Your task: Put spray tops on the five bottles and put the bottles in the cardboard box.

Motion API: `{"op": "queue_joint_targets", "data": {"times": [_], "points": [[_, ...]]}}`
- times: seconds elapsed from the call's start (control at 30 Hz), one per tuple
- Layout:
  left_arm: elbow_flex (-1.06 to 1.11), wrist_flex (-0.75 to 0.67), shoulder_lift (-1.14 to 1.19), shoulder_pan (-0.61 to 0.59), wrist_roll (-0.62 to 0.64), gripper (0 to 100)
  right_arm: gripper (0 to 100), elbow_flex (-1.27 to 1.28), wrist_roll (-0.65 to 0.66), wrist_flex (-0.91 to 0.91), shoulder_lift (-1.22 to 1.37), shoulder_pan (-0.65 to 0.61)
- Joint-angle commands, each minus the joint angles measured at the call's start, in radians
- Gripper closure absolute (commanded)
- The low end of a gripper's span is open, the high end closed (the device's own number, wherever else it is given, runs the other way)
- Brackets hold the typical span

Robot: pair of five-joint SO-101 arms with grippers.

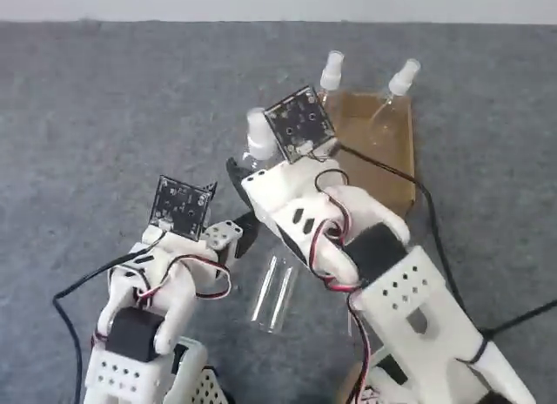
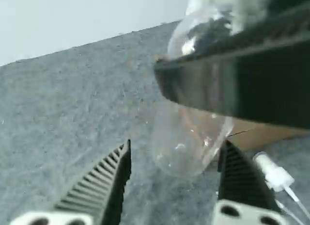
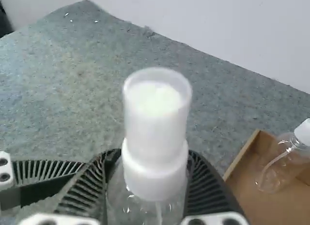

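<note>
On the table's far side, cardboard box [image 1: 396,173]: open-topped, with two topped bottles [image 1: 331,70] [image 1: 404,77] standing at its far end.
Right gripper [image 3: 155,191]: clenched around the held bottle's shoulder, just under the white collar.
Left gripper [image 2: 177,152]: jaws spread wide, gripping nothing; the held bottle's base hangs just beyond them.
Held bottle [image 1: 258,136]: upright with its spray top on, seemingly lifted off the table [image 1: 104,99], beside the box.
Lying bottle [image 1: 272,292]: on its side between the arms, neck hidden.
Loose spray top [image 2: 272,172]: lying near the box.
Handling: likely light, thin-walled and slick; grip gently at the neck, not by the cap.
</note>
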Motion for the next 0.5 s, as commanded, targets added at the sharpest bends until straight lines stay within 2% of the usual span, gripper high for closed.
{"op": "queue_joint_targets", "data": {"times": [0.0, 0.2, 0.33, 0.47], "points": [[-0.004, -0.025, -0.023, 0.002, -0.005, 73, 99.2, -0.078, -0.008, 0.013, -0.048, 0.056], [0.021, -0.031, -0.025, 0.002, -0.005, 73, 99.2, -0.127, 0.095, 0.024, 0.008, 0.194], [0.021, -0.031, -0.025, -0.008, -0.008, 73, 99.2, -0.222, 0.120, 0.087, 0.091, 0.272], [0.022, -0.034, -0.025, -0.051, -0.011, 82, 99.2, -0.285, 0.120, 0.088, 0.214, 0.346]]}}
